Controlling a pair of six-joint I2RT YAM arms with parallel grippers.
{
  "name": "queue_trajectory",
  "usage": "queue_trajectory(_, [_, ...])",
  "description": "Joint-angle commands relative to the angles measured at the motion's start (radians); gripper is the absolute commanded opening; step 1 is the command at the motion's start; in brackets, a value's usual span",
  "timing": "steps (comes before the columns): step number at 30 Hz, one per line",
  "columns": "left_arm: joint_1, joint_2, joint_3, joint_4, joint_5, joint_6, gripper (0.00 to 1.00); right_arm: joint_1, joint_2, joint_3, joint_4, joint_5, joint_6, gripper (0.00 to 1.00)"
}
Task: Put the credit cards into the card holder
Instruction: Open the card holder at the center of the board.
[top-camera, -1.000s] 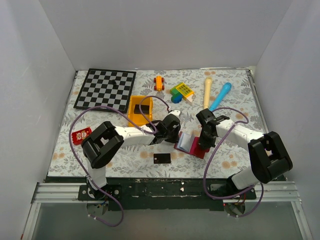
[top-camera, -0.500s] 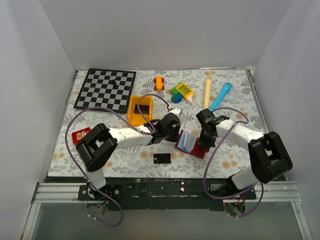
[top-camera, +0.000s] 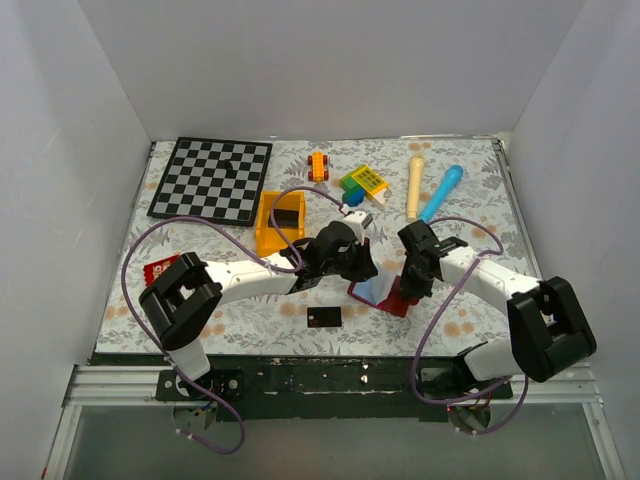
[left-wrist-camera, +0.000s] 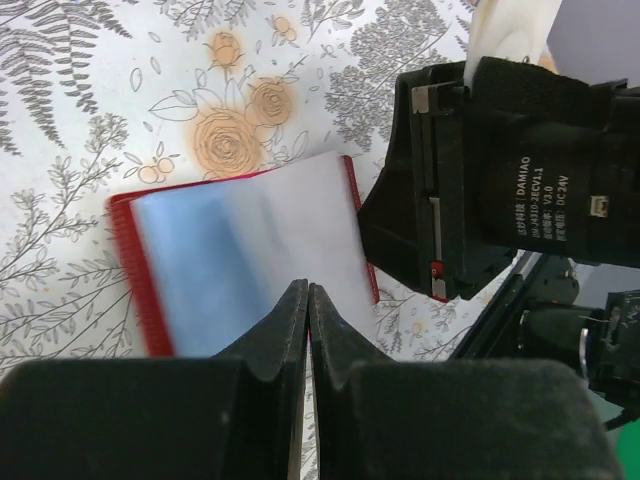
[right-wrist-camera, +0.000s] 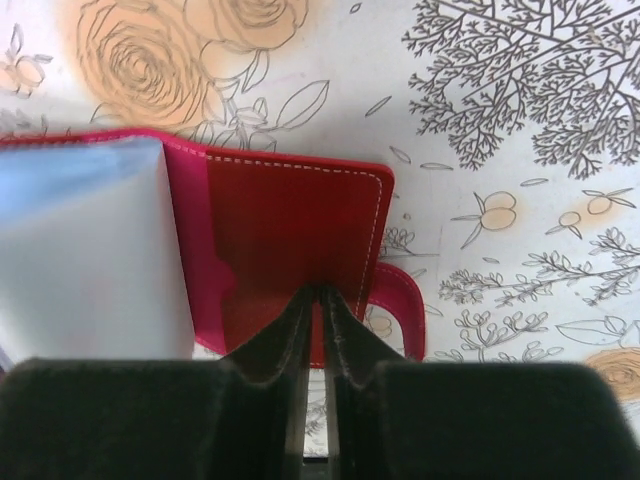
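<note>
Shows small maroon wallet-like card holder (right-wrist-camera: 290, 240) lying unfolded, left gripper (left-wrist-camera: 307, 292) pressed together over its pale blue pockets (left-wrist-camera: 230, 250), right gripper (right-wrist-camera: 320, 296) nearly together at its flap, grip unclear, thin black credit card (top-camera: 323, 318) near it; needs pockets held spread.

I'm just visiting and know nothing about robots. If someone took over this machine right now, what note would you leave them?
Left tool: shut, tips over the pale blue pockets of the card holder; no card seen in it.
Right tool: nearly shut, tips on the holder's red cover.
Holder lies open on the table, between the arms.
Black card: flat on the table, nearer the bases, untouched.
Done: holder open. Left: pick up the card and slide it into a pocket.
</note>
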Motion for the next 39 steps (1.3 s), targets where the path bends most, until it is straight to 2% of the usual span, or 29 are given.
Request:
queue_trajectory(1, [-0.006, -0.036, 0.008, 0.052, 0.073, -0.012, 0.00, 0.000, -0.113, 0.006, -0.009, 0.031, -0.004, 0.21])
queue_trajectory(6, [-0.008, -0.013, 0.020, 0.053, 0.090, -0.012, 0.00, -0.005, -0.236, 0.057, -0.086, 0.108, -0.027, 0.35])
queue_trajectory(13, [-0.006, -0.051, -0.005, -0.022, -0.024, -0.012, 0.00, -0.011, -0.256, 0.053, -0.016, 0.004, -0.071, 0.36])
queue_trajectory(20, [0.003, -0.074, -0.034, -0.062, -0.076, -0.038, 0.00, -0.013, -0.127, 0.020, 0.068, -0.071, -0.071, 0.22])
queue_trajectory(24, [0.017, -0.071, -0.049, -0.054, -0.076, -0.060, 0.00, -0.013, -0.040, 0.036, 0.023, -0.044, -0.038, 0.10])
queue_trajectory(28, [0.032, -0.038, -0.051, -0.048, -0.062, -0.072, 0.18, -0.011, 0.019, 0.065, -0.031, -0.004, -0.030, 0.02])
queue_trajectory(30, [0.035, -0.016, -0.051, -0.036, -0.047, -0.080, 0.19, -0.013, 0.022, 0.065, -0.034, 0.001, -0.030, 0.01])
queue_trajectory(31, [0.035, -0.001, -0.051, -0.025, -0.039, -0.083, 0.16, -0.013, 0.020, 0.065, -0.034, 0.004, -0.030, 0.01])
queue_trajectory(33, [0.037, 0.019, -0.051, -0.013, -0.030, -0.090, 0.00, -0.013, 0.016, 0.063, -0.035, 0.007, -0.028, 0.01])
queue_trajectory(39, [0.055, 0.067, -0.054, 0.010, -0.025, -0.107, 0.00, -0.011, 0.020, 0.062, -0.049, 0.030, -0.027, 0.01])
